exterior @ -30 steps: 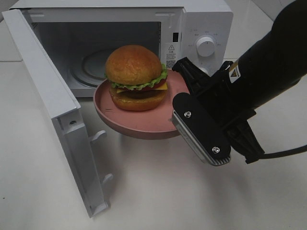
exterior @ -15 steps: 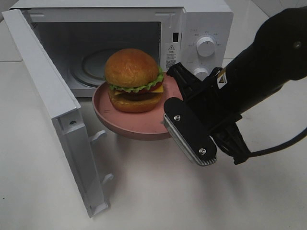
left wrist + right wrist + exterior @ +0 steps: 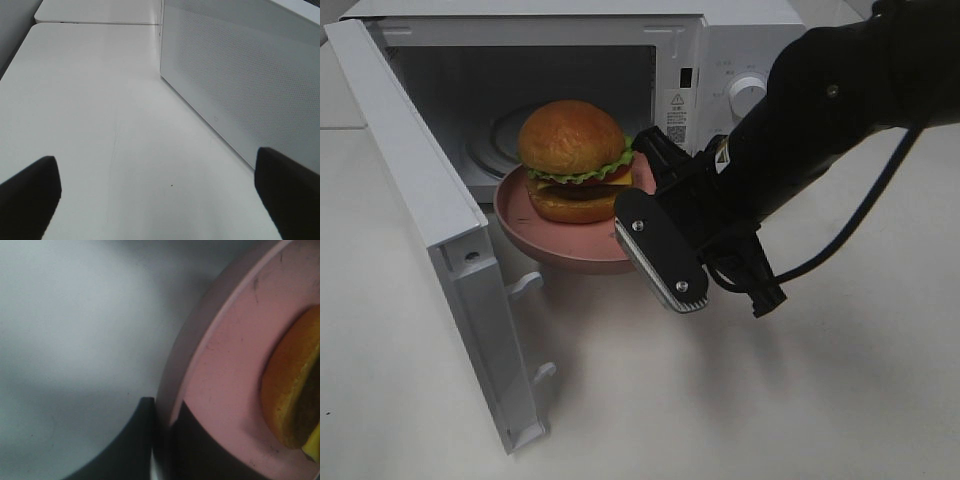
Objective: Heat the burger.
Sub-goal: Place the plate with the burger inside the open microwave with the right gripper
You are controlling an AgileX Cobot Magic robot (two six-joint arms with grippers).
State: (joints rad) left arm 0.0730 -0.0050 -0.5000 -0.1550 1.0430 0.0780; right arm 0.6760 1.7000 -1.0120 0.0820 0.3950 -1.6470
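Observation:
The burger [image 3: 570, 158], with its golden-brown bun, lettuce and cheese, sits on a round pink plate [image 3: 525, 232]. The plate hangs in the air just in front of the open microwave [image 3: 745, 55]. My right gripper [image 3: 642, 187] is shut on the plate's right rim. The right wrist view shows the pink plate [image 3: 225, 375] pinched between the dark fingers of the right gripper [image 3: 162, 440], with the burger's bun edge [image 3: 295, 390] beside them. My left gripper [image 3: 160, 200] is open and empty over the white table, next to the microwave door's dotted panel [image 3: 240, 75].
The microwave door [image 3: 420, 200] swings out wide to the left, its lower corner near the table's front. Inside the cavity lies a glass turntable [image 3: 500, 135]. Control knobs [image 3: 748, 95] sit on the microwave's right panel. A black cable [image 3: 860, 225] trails from the right arm.
My right gripper has carried the plate and burger to the left and closer to the microwave opening. The left gripper stays open.

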